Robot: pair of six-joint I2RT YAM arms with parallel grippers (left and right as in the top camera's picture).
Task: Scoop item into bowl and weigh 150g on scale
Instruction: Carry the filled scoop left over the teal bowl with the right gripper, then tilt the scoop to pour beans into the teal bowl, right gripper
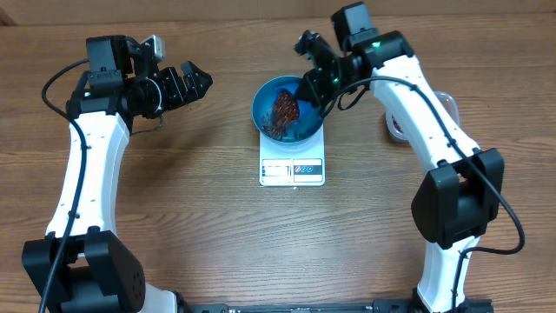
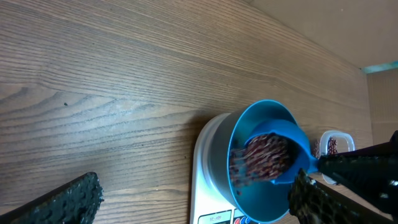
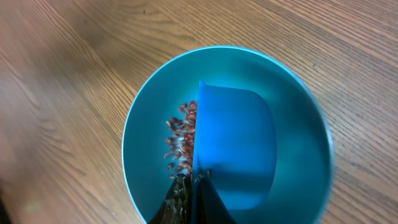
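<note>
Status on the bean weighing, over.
Left gripper open, aside. Right gripper shut on small blue plastic scoop, tipped over round bright blue bowl on white square scale. Dark red-brown beans spilling in. Nothing obstructing.

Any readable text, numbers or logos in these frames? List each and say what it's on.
No text is legible in any view.
Front panel of the scale: display and coloured button marks show, but they are too small to read from overhead, and cut off and blurred in the left wrist view.
On the bowl and the scoop: no print visible.
</note>
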